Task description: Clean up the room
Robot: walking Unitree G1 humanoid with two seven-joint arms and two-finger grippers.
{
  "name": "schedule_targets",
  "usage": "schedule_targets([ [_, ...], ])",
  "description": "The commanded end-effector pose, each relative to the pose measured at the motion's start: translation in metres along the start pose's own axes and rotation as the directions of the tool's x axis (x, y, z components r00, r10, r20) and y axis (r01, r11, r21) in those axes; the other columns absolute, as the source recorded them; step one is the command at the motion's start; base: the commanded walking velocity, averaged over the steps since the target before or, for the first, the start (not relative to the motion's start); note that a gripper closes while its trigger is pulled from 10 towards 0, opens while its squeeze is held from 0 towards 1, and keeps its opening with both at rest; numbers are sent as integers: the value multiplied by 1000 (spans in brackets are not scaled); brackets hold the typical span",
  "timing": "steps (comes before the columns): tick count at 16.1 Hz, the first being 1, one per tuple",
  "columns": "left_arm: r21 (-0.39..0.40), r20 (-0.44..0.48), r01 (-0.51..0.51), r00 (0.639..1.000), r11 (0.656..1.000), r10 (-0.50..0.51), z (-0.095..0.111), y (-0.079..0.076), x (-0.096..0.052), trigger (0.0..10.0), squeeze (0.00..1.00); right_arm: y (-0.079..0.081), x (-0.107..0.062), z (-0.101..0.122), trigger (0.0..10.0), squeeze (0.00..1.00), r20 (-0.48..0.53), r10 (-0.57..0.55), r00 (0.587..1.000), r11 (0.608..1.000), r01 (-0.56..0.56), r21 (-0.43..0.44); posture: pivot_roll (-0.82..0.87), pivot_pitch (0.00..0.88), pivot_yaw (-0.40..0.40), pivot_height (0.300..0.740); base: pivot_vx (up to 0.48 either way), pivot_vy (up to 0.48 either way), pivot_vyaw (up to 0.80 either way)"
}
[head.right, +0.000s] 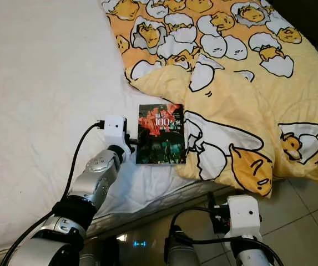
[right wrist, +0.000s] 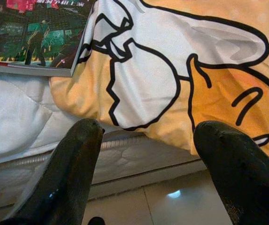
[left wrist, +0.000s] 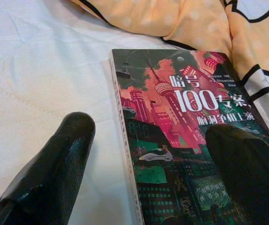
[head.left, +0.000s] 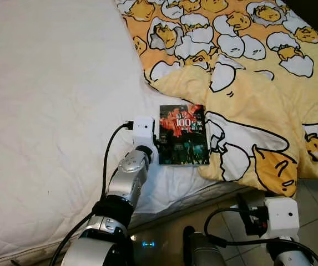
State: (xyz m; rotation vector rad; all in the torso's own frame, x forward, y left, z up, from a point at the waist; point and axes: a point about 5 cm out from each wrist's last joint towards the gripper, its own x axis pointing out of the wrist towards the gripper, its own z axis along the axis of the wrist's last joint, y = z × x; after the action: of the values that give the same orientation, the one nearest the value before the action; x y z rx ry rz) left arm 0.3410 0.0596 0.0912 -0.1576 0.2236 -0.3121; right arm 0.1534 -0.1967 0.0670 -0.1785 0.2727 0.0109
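A paperback book [head.left: 183,134] with a dark red and green cover lies flat on the white bed sheet [head.left: 53,111], near the mattress's front edge. Its right side touches a yellow egg-cartoon blanket [head.left: 247,72]. My left gripper [left wrist: 148,159] is open and straddles the book's [left wrist: 181,140] spine edge, with one finger [left wrist: 54,164] over the sheet and the other over the cover. In the eye views the left wrist [head.left: 145,133] sits just left of the book. My right gripper [right wrist: 157,154] is open and empty, low by the bed's edge below the blanket [right wrist: 172,84].
The blanket is bunched over the bed's right half and hangs over the mattress edge [head.left: 203,194]. Tiled floor [head.left: 317,205] lies at the lower right. The left part of the sheet is bare and wrinkled.
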Motion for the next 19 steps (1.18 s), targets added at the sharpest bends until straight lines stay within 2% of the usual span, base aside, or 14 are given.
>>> schedule_targets([
  [1,-8,-22,2,1000,1000,-2,-5,-3,0,10000,0,-2,-2,-5,10000,0,-22,0,1000,1000,1,4,-313,205,-30,740,0,0,0],
  [13,-8,-22,2,1000,1000,-2,-5,-3,0,10000,0,-2,-2,-5,10000,0,-22,0,1000,1000,1,4,-313,205,-30,740,0,0,0],
  [15,39,-190,-23,981,999,30,-68,0,-20,10000,0,-2,-3,-7,10000,0,-31,10,999,1000,-10,11,-318,216,-45,740,0,0,0],
  [19,111,-154,-14,988,994,31,-71,-4,-24,10000,0,-1,-2,-7,10000,0,-30,12,999,1000,-12,14,-315,213,-48,740,0,0,0],
])
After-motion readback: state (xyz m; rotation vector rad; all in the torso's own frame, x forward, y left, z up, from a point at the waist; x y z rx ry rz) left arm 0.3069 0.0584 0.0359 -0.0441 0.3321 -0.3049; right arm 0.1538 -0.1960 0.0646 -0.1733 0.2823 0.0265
